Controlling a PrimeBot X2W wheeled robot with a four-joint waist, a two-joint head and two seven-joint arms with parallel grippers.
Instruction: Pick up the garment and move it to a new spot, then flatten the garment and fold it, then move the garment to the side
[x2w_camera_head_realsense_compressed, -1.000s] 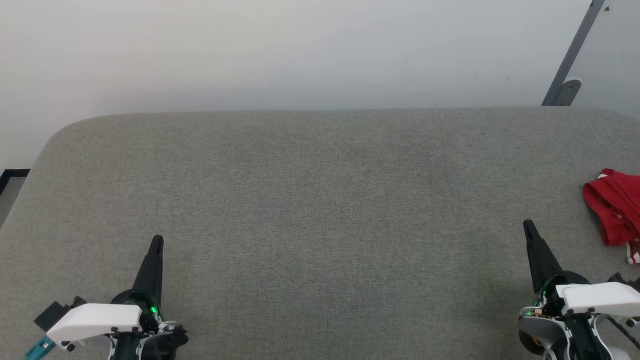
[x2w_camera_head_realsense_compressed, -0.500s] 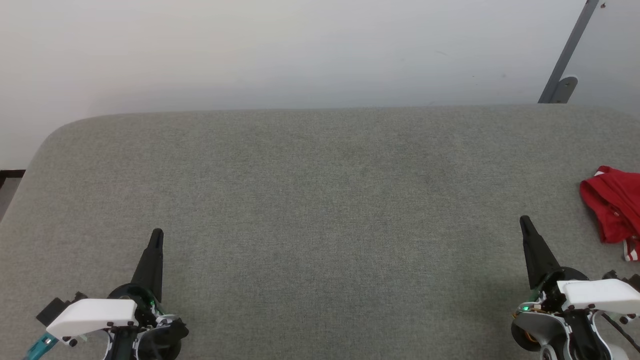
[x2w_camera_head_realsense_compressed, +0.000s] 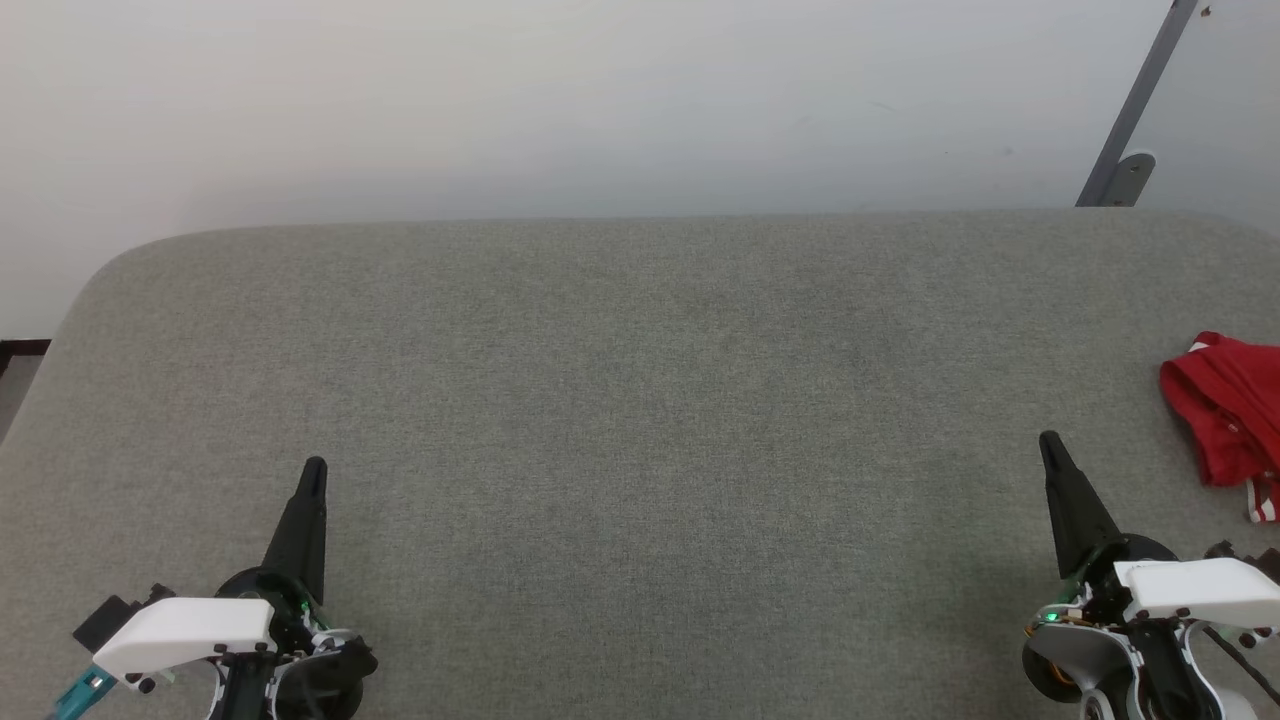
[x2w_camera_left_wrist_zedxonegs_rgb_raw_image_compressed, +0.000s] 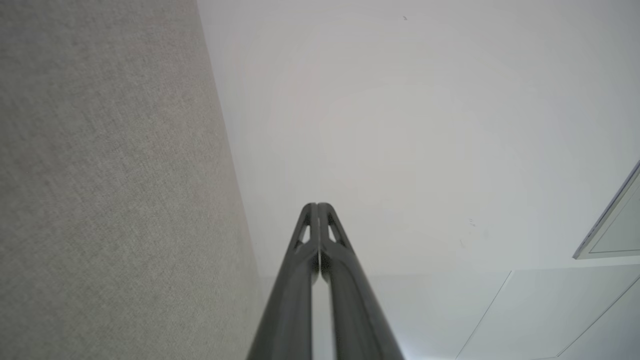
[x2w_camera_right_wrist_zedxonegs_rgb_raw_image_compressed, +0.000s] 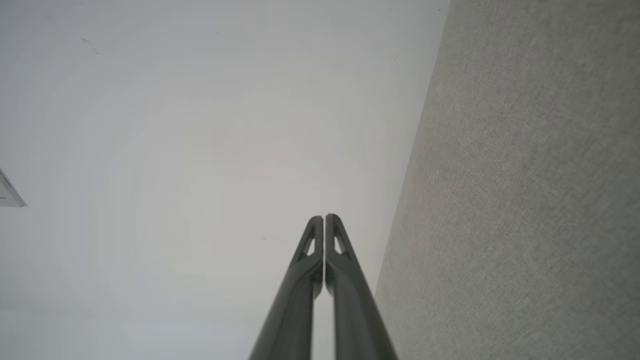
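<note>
The garment (x2w_camera_head_realsense_compressed: 1228, 420) is a folded bright red bundle at the right edge of the head view, cut off by the frame, with a bit of red-and-white striped trim at its lower end. It lies on the grey fabric table (x2w_camera_head_realsense_compressed: 640, 420). My right gripper (x2w_camera_head_realsense_compressed: 1048, 442) rests at the lower right, shut and empty, its tip a short way left of the garment and apart from it. My left gripper (x2w_camera_head_realsense_compressed: 314, 468) rests at the lower left, shut and empty, far from the garment. Both wrist views show the fingers (x2w_camera_left_wrist_zedxonegs_rgb_raw_image_compressed: 317, 207) (x2w_camera_right_wrist_zedxonegs_rgb_raw_image_compressed: 323, 218) pressed together.
A pale wall stands behind the table's far edge. A grey metal strut (x2w_camera_head_realsense_compressed: 1135, 105) leans at the top right. The table's rounded far left corner (x2w_camera_head_realsense_compressed: 110, 270) shows, with dark floor beyond it at the left.
The whole head view shifted slightly between one second ago and half a second ago, a camera move. Since then nothing has moved; both grippers stay shut.
</note>
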